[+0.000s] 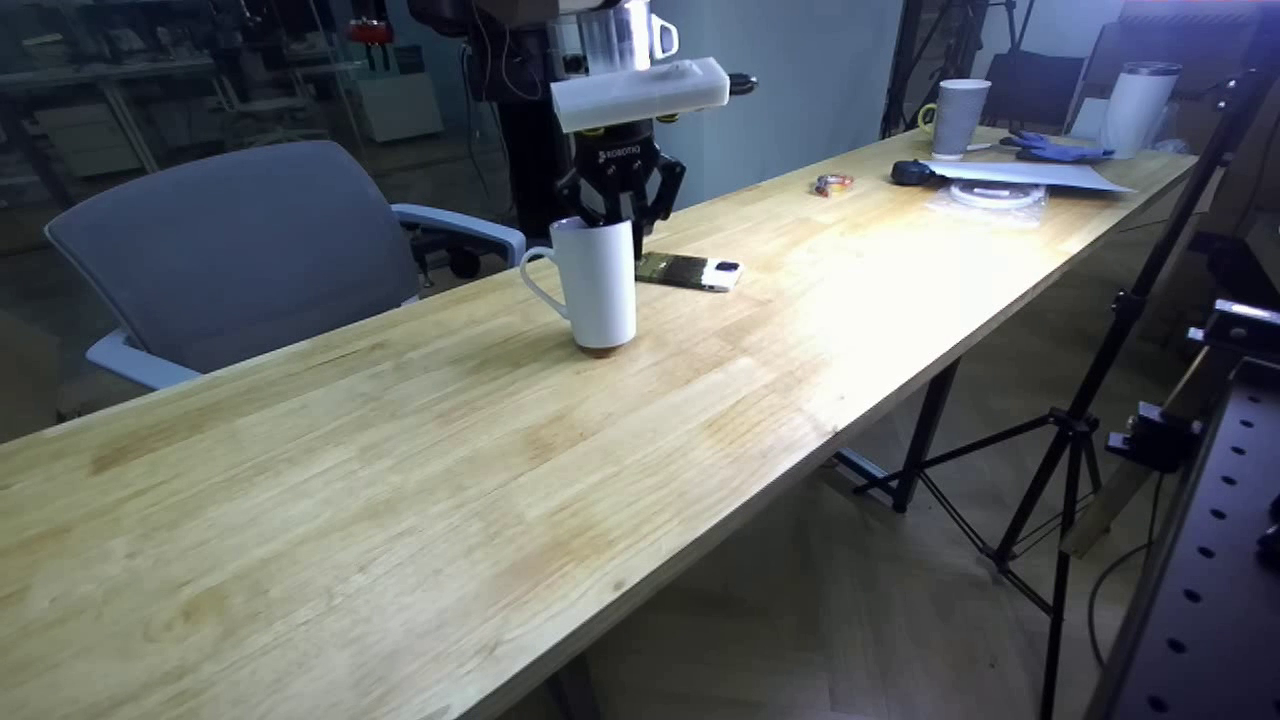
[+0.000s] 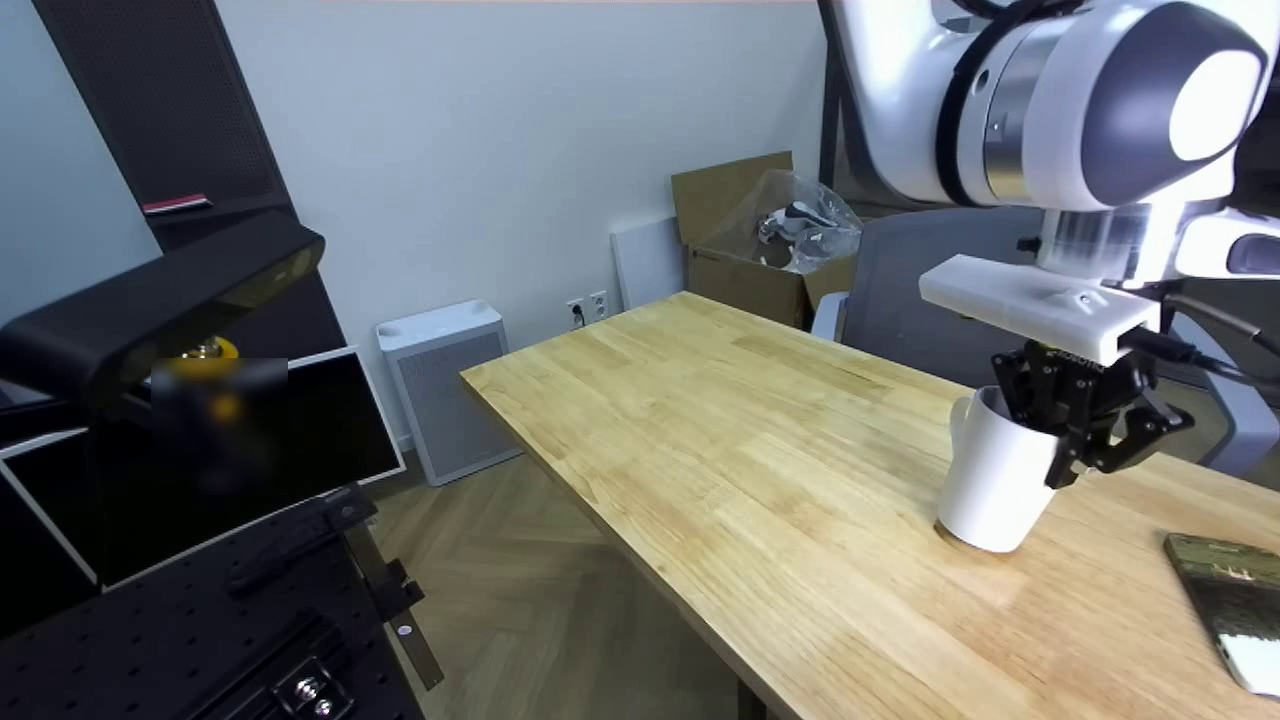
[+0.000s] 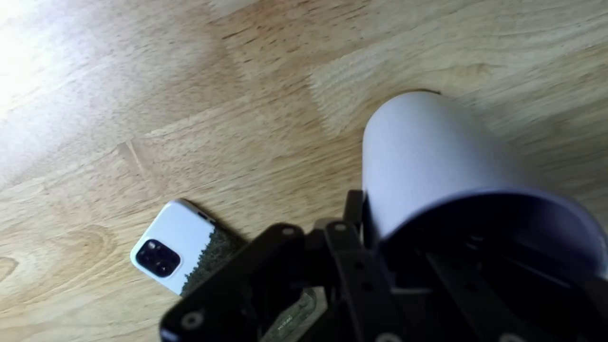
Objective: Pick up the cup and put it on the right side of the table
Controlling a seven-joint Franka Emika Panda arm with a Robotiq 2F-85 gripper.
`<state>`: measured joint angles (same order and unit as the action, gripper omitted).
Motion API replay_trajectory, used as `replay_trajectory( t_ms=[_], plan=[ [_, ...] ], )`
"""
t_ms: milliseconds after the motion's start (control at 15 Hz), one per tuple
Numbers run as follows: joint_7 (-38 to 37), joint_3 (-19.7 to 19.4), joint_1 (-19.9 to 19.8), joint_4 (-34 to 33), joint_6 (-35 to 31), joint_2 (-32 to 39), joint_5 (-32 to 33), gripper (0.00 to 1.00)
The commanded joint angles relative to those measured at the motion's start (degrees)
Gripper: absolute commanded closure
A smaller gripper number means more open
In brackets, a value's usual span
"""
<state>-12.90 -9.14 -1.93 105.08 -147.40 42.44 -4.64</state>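
Observation:
The cup (image 1: pixel 600 285) is a plain white mug standing about upright over the wooden table (image 1: pixel 450 500), its loop handle on the side away from my gripper. It also shows in an exterior view (image 2: pixel 1000 485) and in the wrist view (image 3: pixel 427 142). My gripper (image 1: pixel 616 230) sits over the rim, one finger inside the mug and the other outside against its wall, so it looks shut on the cup's wall. In the wrist view the gripper (image 3: pixel 377 228) has its inner finger mostly hidden in the dark mug. Whether the base touches the table cannot be told.
A phone (image 1: pixel 690 271) lies flat close beside the gripper, also in the wrist view (image 3: pixel 171 251). A chair (image 1: pixel 240 240) stands at the table's edge. A patterned cup (image 1: pixel 960 115), a tumbler (image 1: pixel 1140 110) and a blue glove (image 1: pixel 1060 150) are at one end.

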Motion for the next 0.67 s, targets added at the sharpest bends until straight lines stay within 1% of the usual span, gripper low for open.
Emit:
replay_trajectory(
  t_ms=[0,600],
  plan=[
    [-3.9,-2.2,1.8,-4.1,1.7,1.0,2.2,0.97],
    [-5.9,-3.7,2.9,-7.7,2.7,2.3,4.4,0.97]
  ],
)
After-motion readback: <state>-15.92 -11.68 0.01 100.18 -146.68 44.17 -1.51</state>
